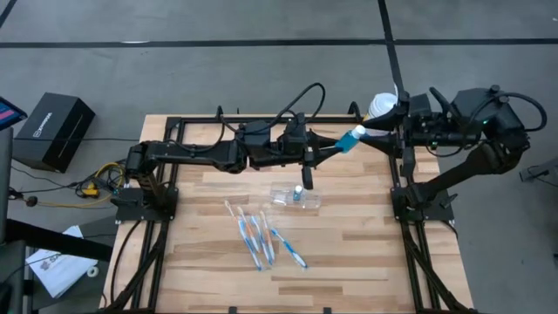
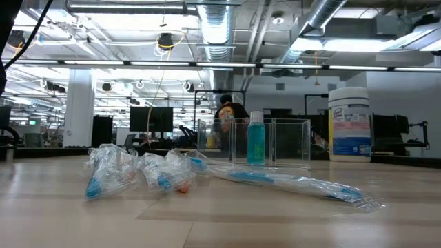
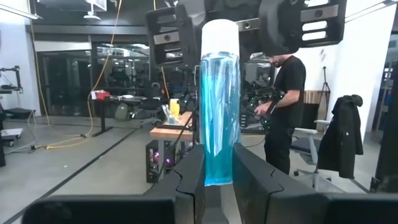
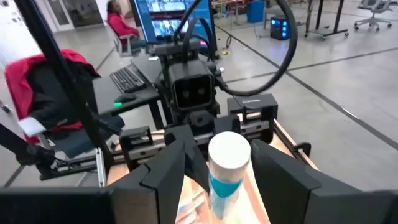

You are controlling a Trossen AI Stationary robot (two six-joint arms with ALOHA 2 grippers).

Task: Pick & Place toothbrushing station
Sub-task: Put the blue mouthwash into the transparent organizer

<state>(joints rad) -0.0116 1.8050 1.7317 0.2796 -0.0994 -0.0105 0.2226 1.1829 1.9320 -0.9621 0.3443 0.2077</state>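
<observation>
The clear plastic toothbrushing station point(image 1: 295, 199) stands by its base on the wooden table, with a small blue bottle point(image 2: 255, 138) upright in it; it also shows in the low view point(image 2: 275, 141). My left gripper point(image 1: 342, 146) is shut on a blue bottle with a white cap point(image 1: 354, 137), above the table's far right part. My right gripper point(image 4: 227, 162) is open, with one finger on either side of the bottle's white cap point(image 4: 229, 149). I cannot tell whether they touch it. My left gripper pinches the blue bottle's bottom end point(image 3: 217, 171) between its two fingers. The fingers are about level and point toward the table's far right. The bottle lies along them and sticks out past their tips, cap toward my right gripper, lifted clear of the table.
Several plastic-wrapped blue toothbrushes point(image 1: 261, 240) lie on the table near the station. A big white blue-labelled canister point(image 1: 381, 106) stands at the far right edge. A black box point(image 1: 57, 131) sits on the floor to the left. A person point(image 3: 283, 112) stands in the room beyond.
</observation>
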